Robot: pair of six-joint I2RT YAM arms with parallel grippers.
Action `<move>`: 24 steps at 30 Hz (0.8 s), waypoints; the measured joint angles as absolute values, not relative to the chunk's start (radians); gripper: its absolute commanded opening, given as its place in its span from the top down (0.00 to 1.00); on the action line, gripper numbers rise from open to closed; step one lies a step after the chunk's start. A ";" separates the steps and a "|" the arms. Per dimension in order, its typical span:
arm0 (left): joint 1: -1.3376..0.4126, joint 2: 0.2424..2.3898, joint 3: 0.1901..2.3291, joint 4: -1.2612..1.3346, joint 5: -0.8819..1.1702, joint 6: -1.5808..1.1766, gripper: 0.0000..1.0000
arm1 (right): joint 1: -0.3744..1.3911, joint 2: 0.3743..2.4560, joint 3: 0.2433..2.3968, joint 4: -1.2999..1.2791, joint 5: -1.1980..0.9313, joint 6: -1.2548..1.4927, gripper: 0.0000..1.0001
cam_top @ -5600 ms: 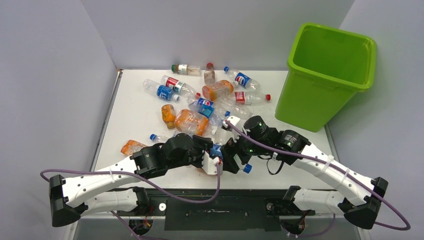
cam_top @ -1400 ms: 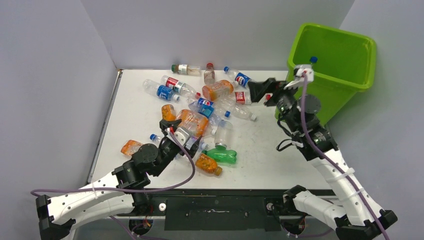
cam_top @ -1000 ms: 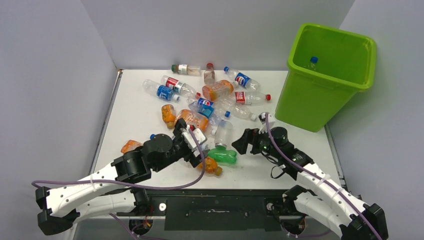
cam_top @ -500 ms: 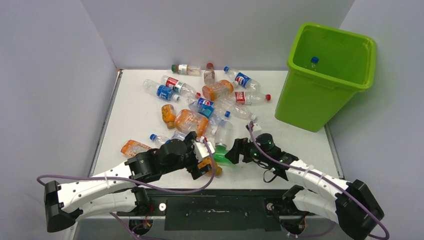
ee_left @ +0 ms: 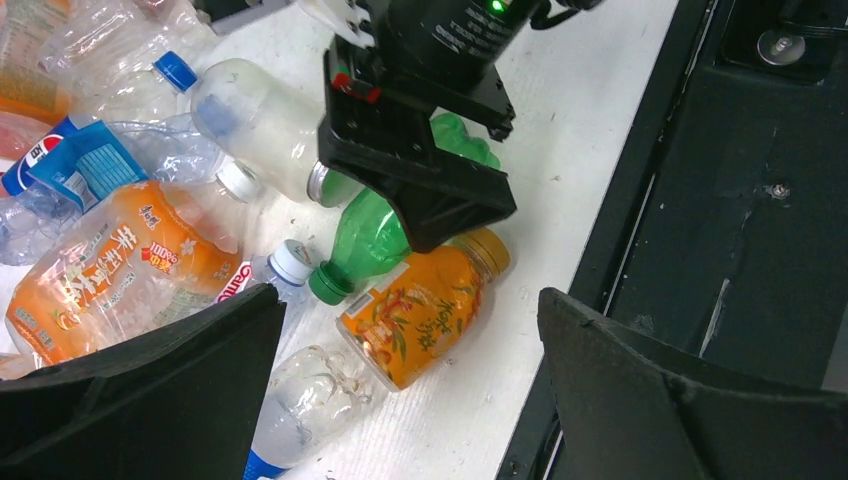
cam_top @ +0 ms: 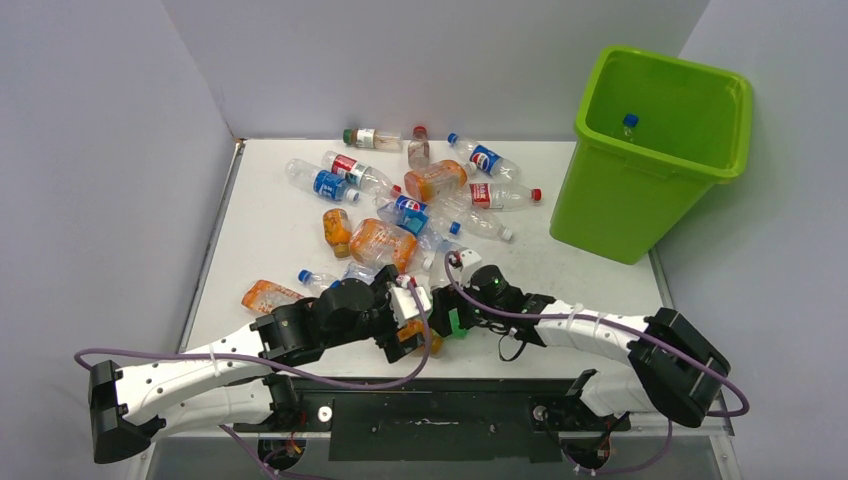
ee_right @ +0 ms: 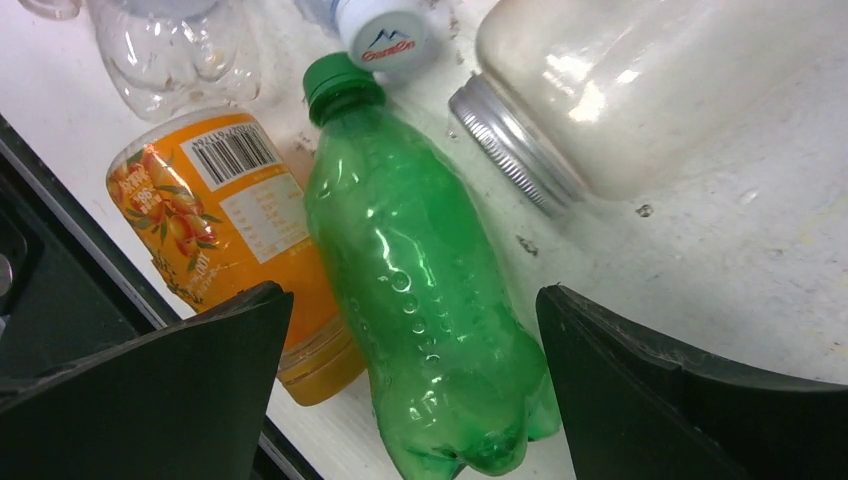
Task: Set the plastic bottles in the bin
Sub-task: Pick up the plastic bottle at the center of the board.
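A green bottle (ee_right: 420, 330) at the counter's (cam_top: 270, 240) near edge
It lies between the right fingers (ee_right: 150, 400), spread apart and empty; the left fingers (ee_left: 140, 400) gape nearby; the bin (cam_top: 640, 210) stands by the far right corner.

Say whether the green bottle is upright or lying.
Lying: the green bottle rests on its side on the table, beside the orange bottle.

The small green see-through plastic bottle (ee_right: 420, 300) is shiny and bumpy. The cloudy white bottle (ee_right: 640, 90) has a shiny metal ring (ee_right: 505, 150). The white table (ee_right: 720, 300) looks dull.
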State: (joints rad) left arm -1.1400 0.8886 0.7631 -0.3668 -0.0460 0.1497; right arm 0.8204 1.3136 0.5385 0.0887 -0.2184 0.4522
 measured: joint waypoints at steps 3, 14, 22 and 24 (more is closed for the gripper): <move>-1.140 0.889 0.763 -0.362 -0.046 0.150 0.01 | 0.846 1.310 0.526 0.089 -0.203 0.452 0.08; -1.145 0.889 0.763 -0.361 -0.046 0.142 0.01 | 0.852 1.328 0.483 0.097 -0.142 0.461 0.61; -1.145 0.883 0.763 -0.342 -0.083 0.130 0.01 | 0.852 1.221 0.473 0.054 -0.154 0.428 0.69; -1.145 0.871 0.763 -0.334 -0.097 0.120 0.02 | 0.852 1.165 0.492 -0.002 -0.180 0.403 0.70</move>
